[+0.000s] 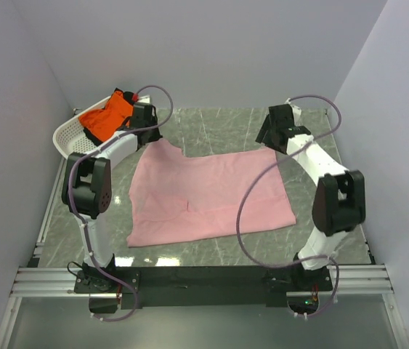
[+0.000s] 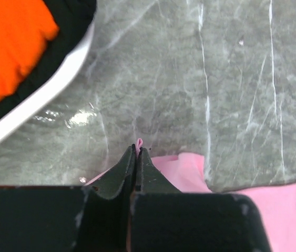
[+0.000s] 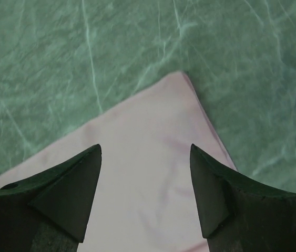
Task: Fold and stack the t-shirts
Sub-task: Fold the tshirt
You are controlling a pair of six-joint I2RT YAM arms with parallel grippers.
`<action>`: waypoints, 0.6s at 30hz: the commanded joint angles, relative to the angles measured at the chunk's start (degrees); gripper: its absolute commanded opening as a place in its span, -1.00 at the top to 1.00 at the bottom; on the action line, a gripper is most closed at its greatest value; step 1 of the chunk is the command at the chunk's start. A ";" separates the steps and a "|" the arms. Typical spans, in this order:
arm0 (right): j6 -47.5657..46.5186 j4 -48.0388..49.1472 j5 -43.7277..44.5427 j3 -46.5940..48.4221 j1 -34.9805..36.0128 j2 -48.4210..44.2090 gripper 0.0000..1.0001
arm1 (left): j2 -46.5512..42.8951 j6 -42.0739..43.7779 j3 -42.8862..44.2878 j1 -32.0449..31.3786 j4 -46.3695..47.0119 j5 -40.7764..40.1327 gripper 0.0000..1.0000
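While my left gripper (image 2: pixel 138 149) is clamped shut on only a thin sliver of the pink t-shirt (image 1: pixel 208 193) at its far left corner, I rate that pinch as the weakest link. Just a small nub of fabric shows past the tips, so a quick lift could pull it free. The pink t-shirt lies spread mostly flat mid-table (image 1: pixel 219 123) between the two arms. My right gripper (image 3: pixel 145 152) hangs with its jaws wide apart over the far right corner, cloth beneath them, nothing held. If I move the left side before the right one closes, I expect the shirt to skew and drag into wrinkles, and the fold line goes crooked. If the right one closes too high it likely grabs air; too low and the fingertips may jam against the table. I can't tell how many layers sit at that corner, so catching only the top one is possible. The left wrist is also close to the white basket (image 2: pixel 58 79) holding the bunched orange t-shirt (image 2: pixel 11 47), so a wide swing could knock it. I see no brand, label or readable writing on the shirts, basket or arms in any view.
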 commanded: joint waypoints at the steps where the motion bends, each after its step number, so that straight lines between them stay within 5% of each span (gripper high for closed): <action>1: -1.74 -0.64 -2.62 7.83 -3.18 6.92 -0.48 | -3.67 -0.84 -0.55 -0.17 1.24 2.78 0.99; 8: -1.57 -3.20 -4.83 17.07 -6.25 19.85 -0.43 | -5.43 -0.14 -1.61 -0.17 0.89 3.58 0.99; 18: -1.22 -5.22 -4.48 24.01 -7.31 25.92 -0.28 | -5.61 0.30 -3.10 -0.17 0.62 4.28 0.99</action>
